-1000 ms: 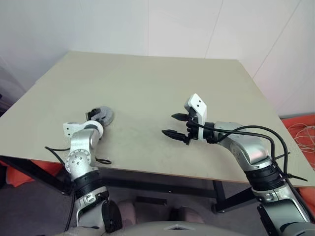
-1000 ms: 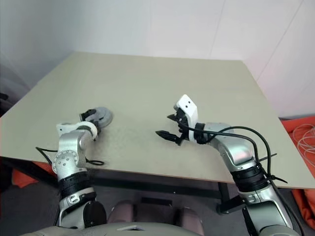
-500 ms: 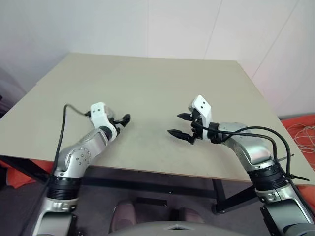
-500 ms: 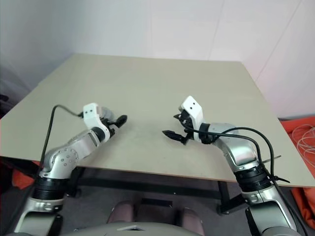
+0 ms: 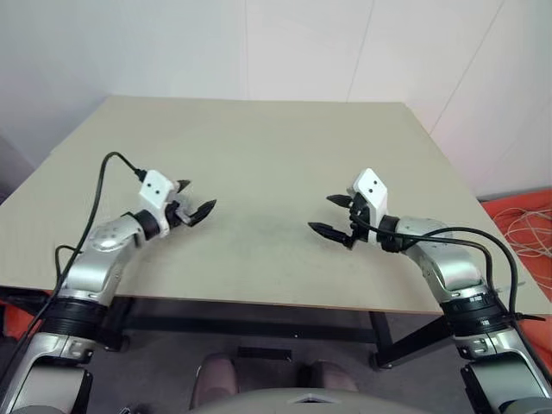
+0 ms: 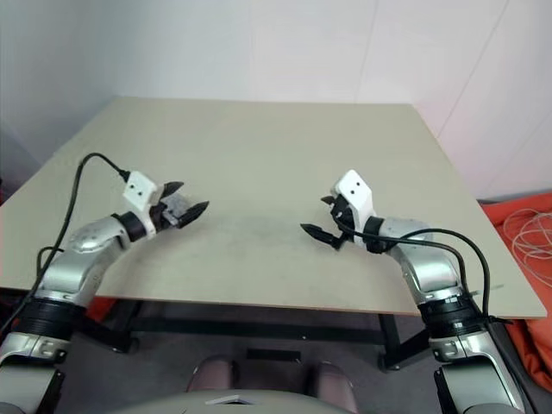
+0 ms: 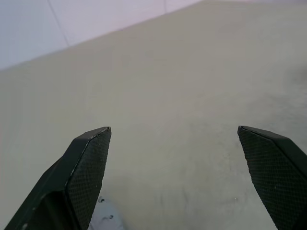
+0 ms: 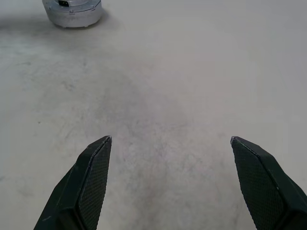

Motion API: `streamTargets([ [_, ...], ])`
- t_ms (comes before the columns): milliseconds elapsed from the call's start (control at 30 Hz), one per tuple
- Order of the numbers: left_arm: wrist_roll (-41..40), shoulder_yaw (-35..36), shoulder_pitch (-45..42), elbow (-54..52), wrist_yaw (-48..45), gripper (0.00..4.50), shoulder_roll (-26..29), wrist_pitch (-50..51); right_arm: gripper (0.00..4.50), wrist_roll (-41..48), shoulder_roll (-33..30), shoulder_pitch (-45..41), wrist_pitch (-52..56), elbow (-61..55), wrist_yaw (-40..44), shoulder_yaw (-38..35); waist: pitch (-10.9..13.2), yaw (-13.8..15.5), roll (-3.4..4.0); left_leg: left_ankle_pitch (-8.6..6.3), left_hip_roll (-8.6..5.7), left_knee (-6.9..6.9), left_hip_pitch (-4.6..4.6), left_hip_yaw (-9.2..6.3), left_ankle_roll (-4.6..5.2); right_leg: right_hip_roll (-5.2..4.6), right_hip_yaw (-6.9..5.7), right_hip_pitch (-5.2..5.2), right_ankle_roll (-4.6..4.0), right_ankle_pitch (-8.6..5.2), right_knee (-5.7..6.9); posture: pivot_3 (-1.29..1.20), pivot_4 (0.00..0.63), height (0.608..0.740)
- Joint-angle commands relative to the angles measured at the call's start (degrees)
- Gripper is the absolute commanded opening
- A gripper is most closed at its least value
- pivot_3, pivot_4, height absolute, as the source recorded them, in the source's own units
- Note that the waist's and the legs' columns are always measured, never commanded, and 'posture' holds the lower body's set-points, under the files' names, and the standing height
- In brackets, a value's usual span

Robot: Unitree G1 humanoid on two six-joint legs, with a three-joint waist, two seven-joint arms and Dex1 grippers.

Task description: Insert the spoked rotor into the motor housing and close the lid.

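One beige counter (image 5: 259, 155) carries two robot arms' pincers above it: one left pincer (image 5: 195, 201) and one right pincer (image 5: 334, 216), each with two black fingers spread apart. One round silvery motor housing sits on the counter.

Left gripper (image 6: 185, 207) open above the table (image 6: 259, 155), toward its left side. Right gripper (image 6: 323, 217) open above the table's right side, facing the left gripper, well apart.
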Motion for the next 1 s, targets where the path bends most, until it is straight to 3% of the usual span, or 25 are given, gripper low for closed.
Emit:
streamTargets([
  [33,1.33,3.29,0.73,4.07,-6.01,4.48,0.86,-7.13,4.5,0.09,-0.57,-0.67,-3.5,1.22,1.55,-2.35,0.0,-0.05,0.02,0.0,0.01,0.0,0.01,0.0,0.0,-0.01,0.0,0.0,-0.01,0.0,0.0,0.0,0.0,0.74],
  [300,2.8,7.0,1.43,11.08,-9.34,4.48,-1.08,-12.83,4.5,-0.73,-0.2,-1.35,-5.88,3.94,2.52,-2.42,0.03,-0.04,0.06,0.01,0.04,0.0,0.08,0.04,-0.01,-0.01,0.01,0.04,-0.05,0.01,0.04,0.0,0.0,0.74],
  [1000,2.92,10.48,1.69,7.29,-6.32,4.48,-4.65,-8.6,4.5,-2.16,3.09,-1.74,-6.14,4.29,0.51,-2.02,0.04,-0.09,0.08,0.0,0.04,-0.03,0.13,0.06,0.0,-0.05,0.02,0.03,-0.1,0.03,0.06,0.0,0.0,0.74],
])
